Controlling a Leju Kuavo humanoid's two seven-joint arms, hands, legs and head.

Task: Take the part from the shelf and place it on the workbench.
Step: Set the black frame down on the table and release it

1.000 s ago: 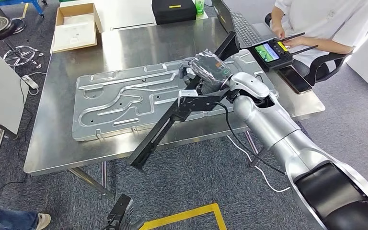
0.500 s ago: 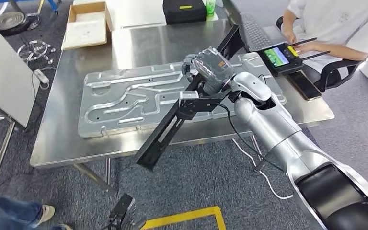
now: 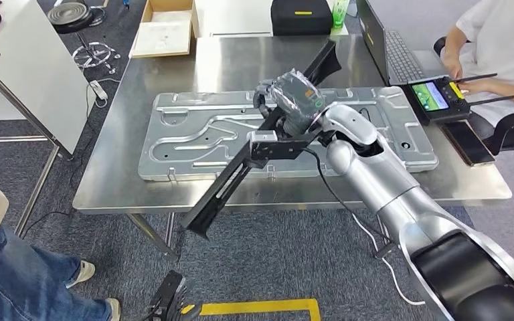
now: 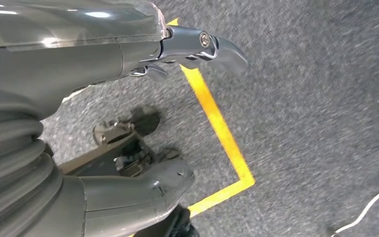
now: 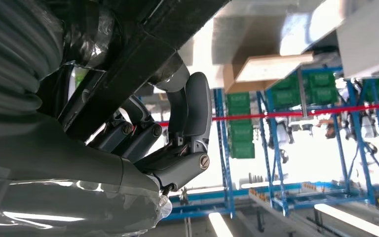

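Although the stainless-steel workbench (image 3: 134,180) fills the middle of the head view and carries a wide pressed sheet-metal panel with raised channels (image 3: 194,137), the task's own thing is the long black slotted metal bar (image 3: 231,180), which runs diagonally from upper centre of the frame down to lower centre, its lower end hanging past the bench's near edge over the grey carpet. It looks stiff and fairly heavy for its width, judging by its length and its box-like section, so it should not flex, but held near the middle it may swing or twist; the firmest hold is likely about its midpoint, by the bracket, where the right hand (image 3: 288,100) sits now. That hand is wrapped round the bar at centre frame, above the panel; the right wrist view shows its dark fingers (image 5: 187,123) curled against the bar's black underside. The left hand (image 4: 197,44) hangs over carpet beside a yellow floor line, fingers loosely apart with nothing between them. Compared with a second ago, the whole head picture has shifted: the bench, panel and the seated person's handheld controller with a small screen (image 3: 435,97) at right sit further right and lower, which reads as the camera turning, while the bar and right hand keep much the same place and tilt. A standing person's jeans (image 3: 20,281) now fill more of the lower left corner.
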